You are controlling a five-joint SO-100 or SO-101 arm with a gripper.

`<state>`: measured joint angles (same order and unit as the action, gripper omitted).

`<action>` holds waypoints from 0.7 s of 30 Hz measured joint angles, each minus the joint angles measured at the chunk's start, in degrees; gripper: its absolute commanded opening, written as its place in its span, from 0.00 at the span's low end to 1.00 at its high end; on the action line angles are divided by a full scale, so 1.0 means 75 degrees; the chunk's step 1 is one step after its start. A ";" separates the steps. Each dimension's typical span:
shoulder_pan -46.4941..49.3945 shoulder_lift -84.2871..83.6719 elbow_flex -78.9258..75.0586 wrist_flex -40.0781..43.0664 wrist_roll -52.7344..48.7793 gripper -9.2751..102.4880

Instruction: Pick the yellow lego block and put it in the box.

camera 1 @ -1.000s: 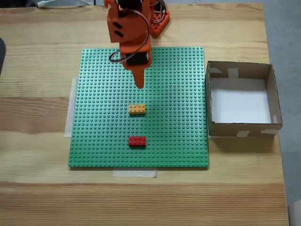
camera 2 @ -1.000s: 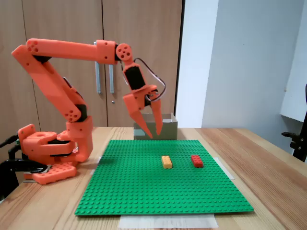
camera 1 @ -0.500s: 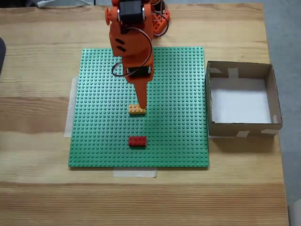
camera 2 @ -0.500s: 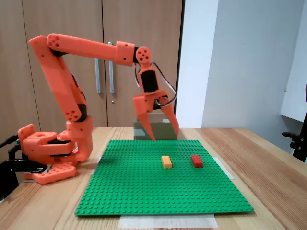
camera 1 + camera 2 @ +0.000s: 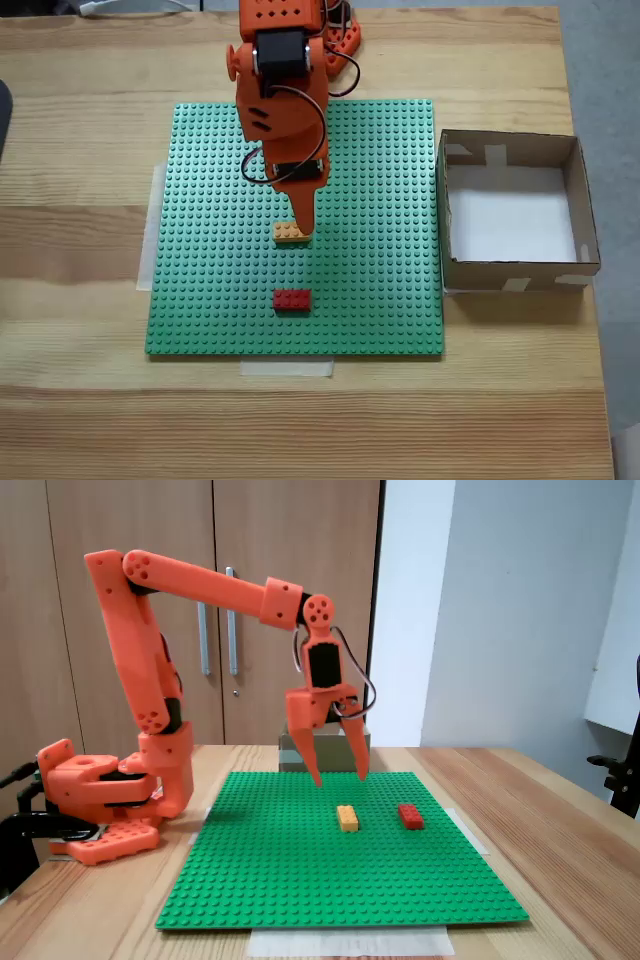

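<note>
box [image 5: 512,264]: white floor bare | pincer [image 5: 340,777]: wide, above yellow lego block [image 5: 347,818]

1 yellow lego block [image 5: 291,234], 1 red brick [image 5: 292,299], 1 box [image 5: 510,272], 1 green baseplate [image 5: 200,260]

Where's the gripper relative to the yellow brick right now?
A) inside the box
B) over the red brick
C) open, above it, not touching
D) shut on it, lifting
C: in a fixed view from the side, the gripper hangs with its fingers spread, tips clear above the yellow lego block, which sits on the green baseplate; the red brick and the box lie apart from it.
</note>
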<state>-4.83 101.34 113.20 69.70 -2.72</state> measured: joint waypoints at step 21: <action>0.0457 -0.0926 -0.0199 -0.0633 -0.0246 0.29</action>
<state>-1.41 94.39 111.71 64.95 -4.57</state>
